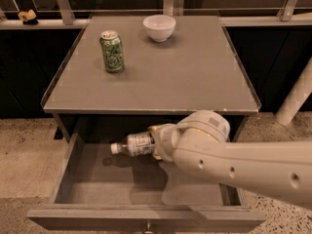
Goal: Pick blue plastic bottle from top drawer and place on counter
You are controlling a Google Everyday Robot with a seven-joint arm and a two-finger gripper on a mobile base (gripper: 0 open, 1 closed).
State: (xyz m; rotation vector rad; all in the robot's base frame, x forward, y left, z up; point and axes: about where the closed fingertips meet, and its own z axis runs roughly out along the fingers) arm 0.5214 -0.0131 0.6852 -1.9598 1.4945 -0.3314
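We see the robot's hand [156, 143] inside the open top drawer [146, 217], clamped on the blue plastic bottle [132, 145]. Bottle lies sideways, cap to the left, shadow on drawer floor below. On the desk [195, 82] above: green can [112, 51] back left, white bowl [159, 27] back centre.

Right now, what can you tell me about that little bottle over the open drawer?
The blue plastic bottle is small, clear and bluish, with a white cap pointing left and a white label bearing a dark square. It hangs sideways, its base end gripped by the robot's hand, above the floor of the open top drawer, where its shadow falls. Nothing else touches it.
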